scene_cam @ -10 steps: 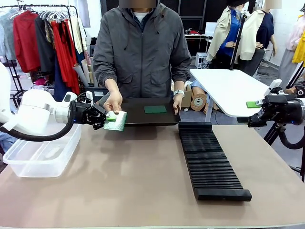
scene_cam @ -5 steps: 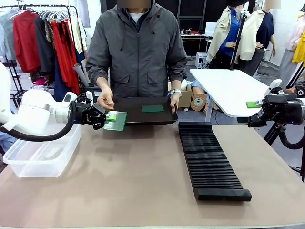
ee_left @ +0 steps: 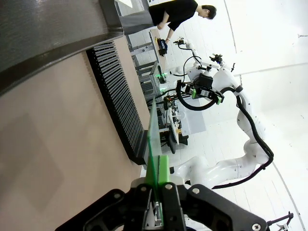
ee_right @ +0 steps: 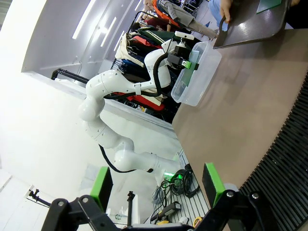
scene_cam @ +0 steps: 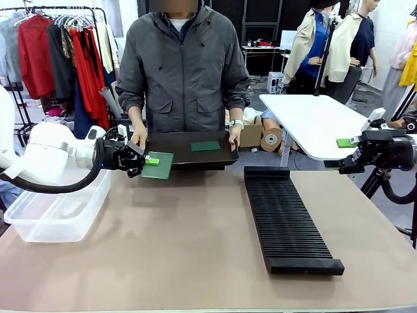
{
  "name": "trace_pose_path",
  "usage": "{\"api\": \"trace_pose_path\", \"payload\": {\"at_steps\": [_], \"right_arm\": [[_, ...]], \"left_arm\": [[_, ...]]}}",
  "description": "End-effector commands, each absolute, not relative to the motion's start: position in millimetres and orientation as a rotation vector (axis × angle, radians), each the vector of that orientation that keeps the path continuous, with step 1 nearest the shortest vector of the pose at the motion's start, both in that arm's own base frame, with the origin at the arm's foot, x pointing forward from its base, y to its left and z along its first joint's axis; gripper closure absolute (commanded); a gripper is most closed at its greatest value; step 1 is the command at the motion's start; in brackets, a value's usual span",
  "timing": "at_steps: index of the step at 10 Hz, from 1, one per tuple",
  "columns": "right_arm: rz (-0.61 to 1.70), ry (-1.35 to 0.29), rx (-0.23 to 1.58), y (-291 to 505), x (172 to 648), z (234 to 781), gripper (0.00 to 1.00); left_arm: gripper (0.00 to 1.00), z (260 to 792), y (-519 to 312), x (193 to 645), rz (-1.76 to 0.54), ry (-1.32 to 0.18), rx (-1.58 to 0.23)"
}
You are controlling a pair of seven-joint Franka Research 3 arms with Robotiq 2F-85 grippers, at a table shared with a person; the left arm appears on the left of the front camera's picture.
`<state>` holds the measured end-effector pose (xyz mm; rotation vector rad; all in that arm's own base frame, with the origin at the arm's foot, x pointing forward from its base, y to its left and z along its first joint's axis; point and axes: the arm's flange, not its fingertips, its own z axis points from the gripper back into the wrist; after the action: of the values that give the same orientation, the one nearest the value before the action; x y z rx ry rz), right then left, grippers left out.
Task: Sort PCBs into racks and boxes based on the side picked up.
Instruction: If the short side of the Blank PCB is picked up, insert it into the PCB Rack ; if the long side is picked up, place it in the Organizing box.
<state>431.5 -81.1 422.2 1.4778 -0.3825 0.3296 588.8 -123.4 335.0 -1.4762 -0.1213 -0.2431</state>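
Progress looks early. Nearest, on the brown table [scene_cam: 182, 254], the long black slotted rack [scene_cam: 287, 222] has no boards in its slots that I can see. Well left of the rack, the clear shallow plastic tub [scene_cam: 26, 225] also looks bare inside, so I'd judge nothing sorted yet. Beyond the tub, left of the rack's far end, the left gripper [scene_cam: 151, 161] is pinched on one thin green rectangular PCB [scene_cam: 161, 168], held about level with its dark plain face up. In the left wrist view that board is edge-on between the pressed pads. It sits just at the near-left corner of the flat black tray [scene_cam: 172, 142], and I can't tell whether they touch. The right gripper [scene_cam: 345, 146] hangs right of the rack's far end, jaws spread wide, carrying nothing. Past the rack's far end, a person holds the tray by both sides, and a second green PCB [scene_cam: 205, 146] lies on it. Left to do: place the held board, then handle the one on the tray. Which container suits this face, I can't tell.
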Motion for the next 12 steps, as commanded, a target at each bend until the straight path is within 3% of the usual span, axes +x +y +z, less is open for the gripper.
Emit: {"api": "trace_pose_path", "payload": {"at_steps": [1,8,12], "right_arm": [[0.336,-0.389,1.475,-81.7,432.5,424.3,0.00],[0.336,-0.389,1.475,-81.7,432.5,424.3,0.00],[0.336,-0.389,1.475,-81.7,432.5,424.3,0.00]], "left_arm": [[1.00,336.1,-124.3,588.1,-0.241,-0.121,-1.487],[1.00,335.0,-123.4,588.7,-0.243,-0.121,-1.476],[1.00,382.4,-82.4,563.9,-0.213,-0.013,-1.318]]}}
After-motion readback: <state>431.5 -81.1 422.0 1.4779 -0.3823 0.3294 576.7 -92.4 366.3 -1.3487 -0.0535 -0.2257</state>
